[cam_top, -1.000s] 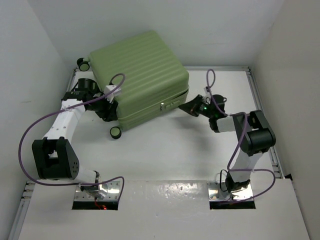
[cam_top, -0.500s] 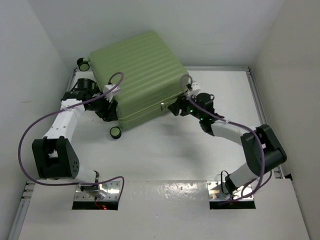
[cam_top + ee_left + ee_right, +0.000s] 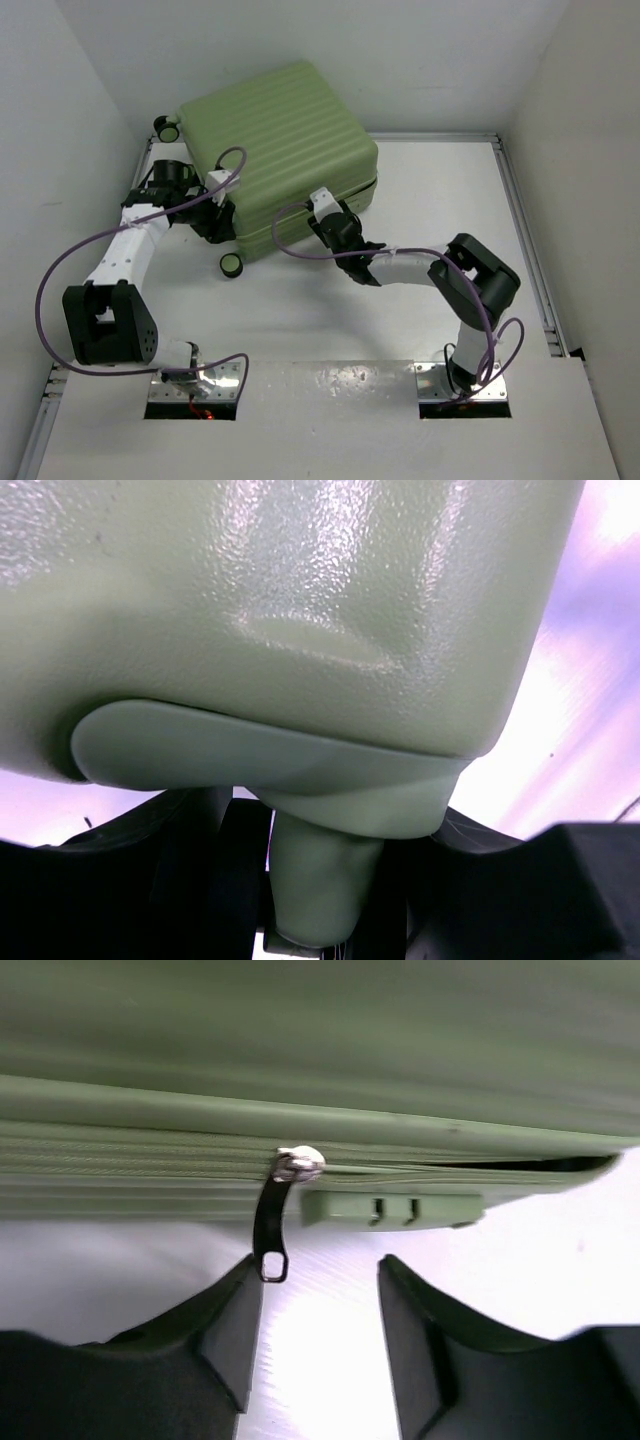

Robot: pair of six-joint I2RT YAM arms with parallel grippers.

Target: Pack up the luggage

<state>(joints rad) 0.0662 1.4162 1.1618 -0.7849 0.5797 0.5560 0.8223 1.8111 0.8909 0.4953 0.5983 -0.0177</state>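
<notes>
Well, from above the luggage [image 3: 285, 140] lies flat, ribbed shell up and lid down, toward the far left corner of the white tabletop [image 3: 330, 320]; two black wheels [image 3: 231, 264] stick out on its left side; the left arm [image 3: 125, 250] reaches in between them, and the right arm [image 3: 440, 275] bends across to the near edge; from up there neither set of jaws can be read. The wrist cameras fill that in. The left one, close under a rounded corner of the shell, shows a green stub [image 3: 312, 885] of the case between the left jaws, with dark pads [image 3: 245, 870] tight against both its sides, so they are closed on it. The right one looks along the zip seam, where a silver slider [image 3: 297, 1163] hangs a black pull tab [image 3: 270, 1232] beside a small green lock block [image 3: 392, 1208]; the right jaws stand apart, holding nothing, with one finger [image 3: 215, 1345] just under the tab's end; right of the slider the seam gapes as a dark slit [image 3: 560, 1165]. Plain white walls [image 3: 300, 40] close the tabletop on three sides; metal rails [image 3: 525, 230] edge it; purple cables [image 3: 50, 290] loop off both arms.
</notes>
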